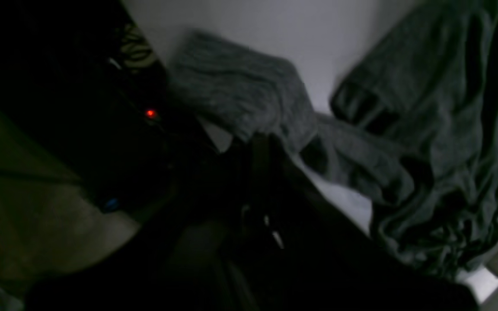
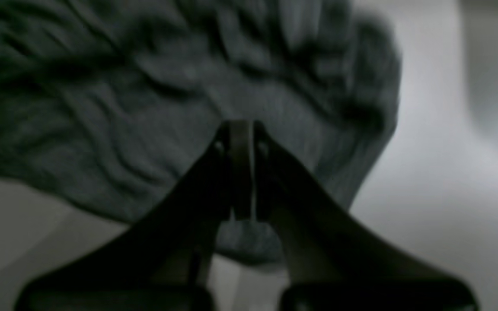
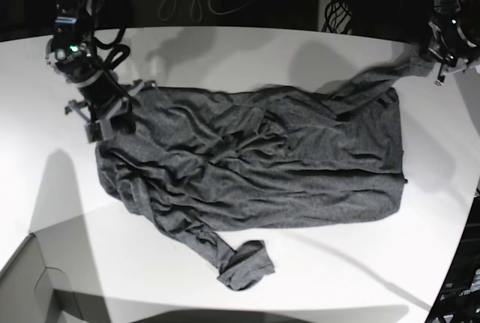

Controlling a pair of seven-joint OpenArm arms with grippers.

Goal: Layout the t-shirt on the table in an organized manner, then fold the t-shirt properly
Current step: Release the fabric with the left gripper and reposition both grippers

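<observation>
Two arms, wide apart, one at each far corner in base view. Right arm comes down from the upper left; right gripper [image 3: 111, 117] raised, tilted down and toward the middle. In the right wrist view, right gripper [image 2: 241, 129] has both fingers [image 2: 214, 172] pressed together, holding nothing, the t-shirt [image 2: 145, 108] lying beyond the tips. Left arm enters at the upper right edge, mostly cut off by the frame; left gripper [image 3: 442, 61] raised, clamped on a stretched corner of the t-shirt. Left wrist view is dark and blurred; the gripper body is only a black shape there.
</observation>
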